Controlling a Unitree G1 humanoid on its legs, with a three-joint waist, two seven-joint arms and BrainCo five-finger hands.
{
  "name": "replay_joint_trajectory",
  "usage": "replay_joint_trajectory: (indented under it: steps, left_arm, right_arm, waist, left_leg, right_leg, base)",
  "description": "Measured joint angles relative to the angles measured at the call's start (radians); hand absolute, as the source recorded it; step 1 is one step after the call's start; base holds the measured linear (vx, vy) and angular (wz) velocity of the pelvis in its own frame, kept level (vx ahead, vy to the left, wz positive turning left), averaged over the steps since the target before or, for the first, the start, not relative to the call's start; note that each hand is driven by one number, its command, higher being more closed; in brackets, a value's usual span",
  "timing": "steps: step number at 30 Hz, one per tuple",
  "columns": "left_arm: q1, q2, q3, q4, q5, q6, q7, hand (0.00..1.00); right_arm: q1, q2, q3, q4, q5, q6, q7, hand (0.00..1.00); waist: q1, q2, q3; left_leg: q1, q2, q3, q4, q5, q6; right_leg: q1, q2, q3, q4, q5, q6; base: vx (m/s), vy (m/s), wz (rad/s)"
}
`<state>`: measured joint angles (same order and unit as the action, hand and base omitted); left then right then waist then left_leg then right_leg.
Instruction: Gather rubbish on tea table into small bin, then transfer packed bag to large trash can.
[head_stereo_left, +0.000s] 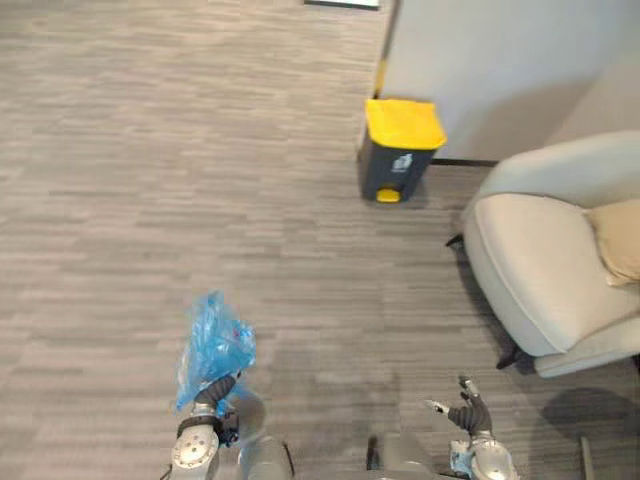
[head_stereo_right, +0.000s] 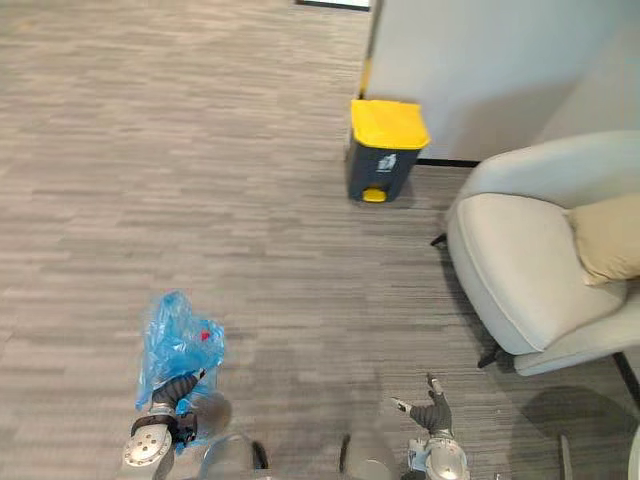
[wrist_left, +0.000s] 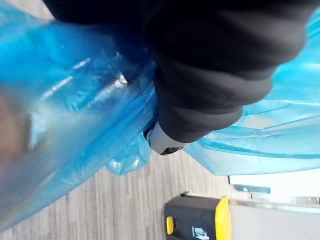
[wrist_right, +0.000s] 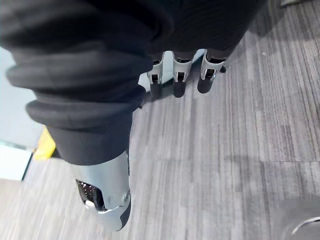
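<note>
While the left hand (head_stereo_left: 212, 393) has its fingers curled round the neck of the blue bag (head_stereo_left: 215, 345), the bag bunches up just past them, seemingly with something red inside. To their right, the right hand (head_stereo_left: 468, 412) hangs empty, fingers (wrist_right: 176, 86) loosely spread. Well ahead of both hands stands the yellow-lidded trash can (head_stereo_left: 401, 150), with an armchair (head_stereo_left: 540, 265) nearer the right fingers.

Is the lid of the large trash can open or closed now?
Closed: the yellow lid lies flat on the dark trash can, with no opening visible.
</note>
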<state>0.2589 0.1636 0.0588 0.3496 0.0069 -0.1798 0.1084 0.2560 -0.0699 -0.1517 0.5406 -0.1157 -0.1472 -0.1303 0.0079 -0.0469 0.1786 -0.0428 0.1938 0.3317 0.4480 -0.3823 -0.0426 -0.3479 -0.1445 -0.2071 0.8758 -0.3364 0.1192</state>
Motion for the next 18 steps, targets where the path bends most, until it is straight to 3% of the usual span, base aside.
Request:
replay_joint_trajectory:
  steps: [2, 3, 4, 5, 6, 7, 8, 9, 10, 11, 12, 13, 15, 16, 17, 18]
  left_arm:
    - [-0.021, 0.008, 0.004, 0.015, 0.0, -0.001, 0.0, 1.0]
    - [-0.05, 0.009, 0.019, 0.069, 0.0, 0.0, 0.001, 1.0]
    - [-0.057, 0.008, 0.023, 0.089, 0.0, 0.002, 0.001, 1.0]
    - [-0.062, 0.011, 0.026, 0.119, 0.001, 0.003, 0.002, 1.0]
    - [-0.063, 0.004, 0.033, 0.14, 0.002, 0.004, 0.002, 1.0]
    - [-0.064, 0.0, 0.033, 0.141, 0.003, 0.005, 0.002, 1.0]
    - [-0.065, -0.015, 0.033, 0.142, 0.003, 0.007, 0.001, 1.0]
    - [-0.064, -0.029, 0.033, 0.143, 0.003, 0.009, 0.001, 1.0]
    - [-0.052, -0.052, 0.033, 0.142, 0.002, 0.008, 0.001, 1.0]
    - [-0.042, -0.069, 0.032, 0.141, 0.001, 0.006, 0.001, 1.0]
    - [-0.044, -0.072, 0.032, 0.141, 0.0, 0.006, 0.001, 1.0]
    - [-0.046, -0.073, 0.03, 0.14, 0.0, 0.006, 0.001, 1.0]
    - [-0.045, -0.073, 0.031, 0.139, -0.001, 0.002, 0.001, 1.0]
    - [-0.041, -0.071, 0.032, 0.131, -0.001, -0.001, 0.001, 1.0]
    - [-0.044, -0.077, 0.032, 0.132, -0.002, -0.002, 0.002, 1.0]
    - [-0.042, -0.082, 0.032, 0.132, -0.002, -0.002, 0.001, 1.0]
  right_arm:
    - [-0.025, -0.01, 0.0, 0.051, 0.0, 0.001, 0.0, 0.0]
    - [-0.071, -0.025, 0.0, 0.127, 0.0, 0.006, 0.001, 0.0]
    - [-0.08, -0.027, 0.0, 0.141, 0.0, 0.006, 0.001, 0.0]
    - [-0.086, -0.028, 0.002, 0.151, -0.002, 0.009, 0.001, 0.0]
    - [-0.086, -0.04, 0.002, 0.152, -0.003, 0.011, 0.001, 0.0]
    - [-0.097, -0.047, 0.002, 0.151, -0.003, 0.012, 0.002, 0.0]
    - [-0.116, -0.062, 0.002, 0.149, -0.004, 0.012, 0.003, 0.0]
    - [-0.118, -0.071, 0.002, 0.145, -0.004, 0.013, 0.003, 0.0]
    - [-0.116, -0.077, 0.004, 0.139, -0.004, 0.014, 0.002, 0.0]
    - [-0.127, -0.074, 0.006, 0.138, -0.003, 0.014, -0.001, 0.0]
    - [-0.136, -0.072, 0.006, 0.137, -0.003, 0.014, -0.002, 0.0]
    - [-0.148, -0.062, 0.008, 0.133, -0.001, 0.012, -0.001, 0.0]
    - [-0.158, -0.054, 0.009, 0.121, 0.0, 0.004, -0.002, 0.0]
    - [-0.165, -0.056, 0.008, 0.117, 0.0, 0.001, -0.004, 0.0]
    - [-0.172, -0.064, 0.007, 0.116, 0.0, 0.002, -0.007, 0.0]
    - [-0.174, -0.067, 0.006, 0.116, 0.0, 0.002, -0.008, 0.0]
  waist:
    - [-0.016, 0.001, 0.001]
    - [-0.025, 0.009, 0.007]
    - [-0.027, 0.012, 0.01]
    - [-0.04, 0.015, 0.011]
    - [-0.049, 0.026, 0.007]
    - [-0.045, 0.039, 0.013]
    - [-0.043, 0.054, 0.024]
    - [-0.044, 0.061, 0.031]
    - [-0.039, 0.07, 0.039]
    - [-0.01, 0.077, 0.043]
    - [-0.001, 0.08, 0.045]
    - [0.014, 0.061, 0.051]
    - [0.038, 0.05, 0.056]
    - [0.056, 0.042, 0.061]
    - [0.067, 0.047, 0.066]
    - [0.065, 0.051, 0.066]
  left_leg:
    - [0.033, -0.001, 0.013, -0.047, 0.005, -0.018]
    - [0.094, -0.002, 0.02, -0.101, 0.01, -0.029]
    - [0.12, -0.002, 0.02, -0.118, 0.011, -0.036]
    - [0.172, 0.001, 0.01, -0.145, 0.02, -0.062]
    - [0.191, 0.022, -0.02, -0.11, 0.026, -0.09]
    - [0.188, 0.043, -0.029, -0.073, 0.039, -0.113]
    - [0.155, 0.069, -0.055, 0.062, 0.102, -0.11]
    - [0.121, 0.082, -0.068, 0.165, 0.164, -0.062]
    - [0.057, 0.127, -0.087, 0.365, 0.323, 0.007]
    - [-0.036, 0.159, -0.108, 0.578, 0.255, 0.005]
    - [-0.072, 0.154, -0.113, 0.635, 0.218, 0.0]
    - [-0.147, 0.131, -0.113, 0.66, 0.169, -0.006]
    - [-0.271, 0.078, -0.108, 0.547, 0.124, 0.009]
    - [-0.334, 0.046, -0.113, 0.441, 0.121, 0.014]
    - [-0.389, 0.001, -0.142, 0.262, 0.141, -0.011]
    - [-0.395, -0.011, -0.167, 0.165, 0.163, -0.031]
  right_leg:
    - [-0.056, -0.003, -0.062, -0.174, 0.032, -0.03]
    - [-0.081, 0.007, -0.128, -0.369, 0.111, -0.062]
    - [-0.084, 0.016, -0.144, -0.417, 0.155, -0.081]
    - [-0.083, 0.038, -0.141, -0.462, 0.276, -0.132]
    - [-0.062, 0.045, -0.144, -0.411, 0.285, -0.203]
    - [-0.059, 0.054, -0.151, -0.381, 0.262, -0.214]
    - [-0.034, 0.055, -0.163, -0.333, 0.213, -0.231]
    - [-0.004, 0.059, -0.171, -0.324, 0.193, -0.24]
    - [0.095, 0.083, -0.169, -0.388, 0.168, -0.248]
    - [0.203, 0.128, -0.135, -0.478, 0.166, -0.249]
    - [0.241, 0.137, -0.117, -0.51, 0.166, -0.249]
    - [0.303, 0.139, -0.094, -0.565, 0.166, -0.249]
    - [0.384, 0.136, -0.054, -0.643, 0.161, -0.24]
    - [0.419, 0.126, -0.03, -0.676, 0.138, -0.204]
    - [0.461, 0.116, -0.008, -0.701, 0.101, -0.146]
    - [0.472, 0.116, -0.002, -0.701, 0.085, -0.132]
  base:
    - [0.46, -0.003, -0.01]
    - [0.58, -0.043, 0.1]
    - [0.76, -0.083, 0.18]
    - [0.83, -0.127, 0.31]
    - [0.73, -0.122, 0.25]
    - [0.72, -0.147, 0.07]
    - [0.53, -0.125, -0.06]
    - [0.62, -0.201, -0.06]
    - [0.7, -0.171, -0.38]
    - [0.58, -0.134, -0.56]
    - [0.69, -0.036, -0.8]
    - [0.54, 0.014, -0.71]
    - [0.58, 0.063, -0.7]
    - [0.53, 0.157, -0.76]
    - [0.53, 0.193, -0.68]
    - [0.55, 0.259, -0.62]
